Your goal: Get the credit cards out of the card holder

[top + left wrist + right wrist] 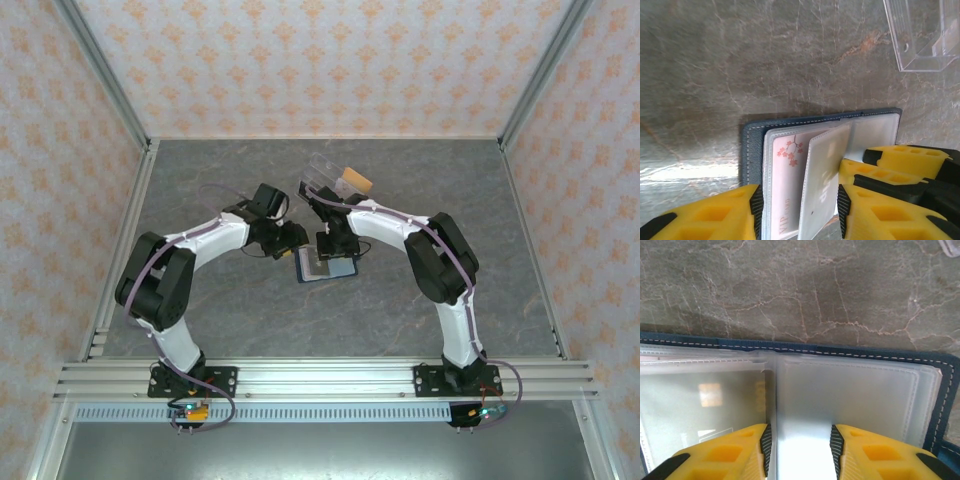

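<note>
Seen from above, my two arms curved inward over a grey marbled table point(200, 200) and met near its centre. My left arm rose from its base, bent sharply at an elbow pushed out to the left, and reached rightward with the wrist turned down. My right arm mirrored it, with the elbow out to the right, the forearm angled left and the wrist tipped down. My left gripper point(293, 240) and right gripper point(332, 248) hung close together over the card holder point(330, 268), which lay open and flat on the table.

From my left wrist, the left gripper point(800, 200) stood over one end of the card holder point(752, 145). Its yellow fingers point(715, 215) were apart, with the clear sleeves point(822, 180) between them. One sleeve held a pink card point(785, 175) with a blossom print, and the next sleeve stood half lifted. I could not tell whether my pads pressed the sleeves. My right gripper point(880, 162) sat just to the right, over the holder's other page.

From my right wrist, the right gripper point(800, 440) pointed down at the card holder point(850, 390). Its fingers point(720, 455) were apart, straddling the fold between two sleeves. The left sleeve held a second card point(710, 400) with a small orange patch, blurred through the plastic.

A clear box point(325, 172) lay beyond the holder, with an orange-tan card point(357, 181) at its right end.
</note>
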Available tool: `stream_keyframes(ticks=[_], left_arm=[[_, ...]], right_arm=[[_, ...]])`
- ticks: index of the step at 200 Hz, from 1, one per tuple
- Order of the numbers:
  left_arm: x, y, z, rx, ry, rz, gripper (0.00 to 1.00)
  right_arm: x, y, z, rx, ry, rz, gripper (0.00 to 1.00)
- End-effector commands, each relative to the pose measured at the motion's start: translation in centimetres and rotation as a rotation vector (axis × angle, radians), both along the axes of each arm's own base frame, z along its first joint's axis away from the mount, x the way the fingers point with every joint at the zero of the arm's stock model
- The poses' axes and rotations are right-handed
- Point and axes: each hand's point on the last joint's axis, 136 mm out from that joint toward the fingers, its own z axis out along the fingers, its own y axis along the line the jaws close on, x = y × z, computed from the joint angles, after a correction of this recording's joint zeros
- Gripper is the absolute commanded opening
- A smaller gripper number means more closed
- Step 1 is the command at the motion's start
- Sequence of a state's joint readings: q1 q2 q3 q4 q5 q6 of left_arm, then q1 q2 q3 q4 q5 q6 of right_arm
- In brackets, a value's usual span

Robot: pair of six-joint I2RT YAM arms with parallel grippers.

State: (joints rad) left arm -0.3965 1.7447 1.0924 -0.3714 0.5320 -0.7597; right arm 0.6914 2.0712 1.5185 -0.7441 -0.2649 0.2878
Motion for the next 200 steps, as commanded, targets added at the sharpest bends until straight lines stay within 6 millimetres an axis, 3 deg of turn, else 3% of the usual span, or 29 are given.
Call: stream_keyframes(ticks=[1, 128, 168, 200], left_arm=[[-0.2, -1.3, -0.5, -0.034, 0.017, -0.031, 0.43], [0.1, -3.7, -1.9, -0.113, 0.037, -0.083, 0.21], [-0.1, -3.1, -1.7, -0.069, 0.028, -0.095, 0.07], [-1.1, -0.6, -1.9, 0.069, 0.049, -0.134, 0.01]], right_arm=[[-1.0, -1.5, -3.2, -0.088, 0.046, 0.001, 0.38], [-1.1, -0.5, -2.6, -0.019, 0.057, 0.002, 0.35], [-0.4, 0.4, 0.6, 0.108, 0.025, -0.019, 0.37], [-1.0, 1.5, 4.4, 0.32, 0.066, 0.019, 0.43]])
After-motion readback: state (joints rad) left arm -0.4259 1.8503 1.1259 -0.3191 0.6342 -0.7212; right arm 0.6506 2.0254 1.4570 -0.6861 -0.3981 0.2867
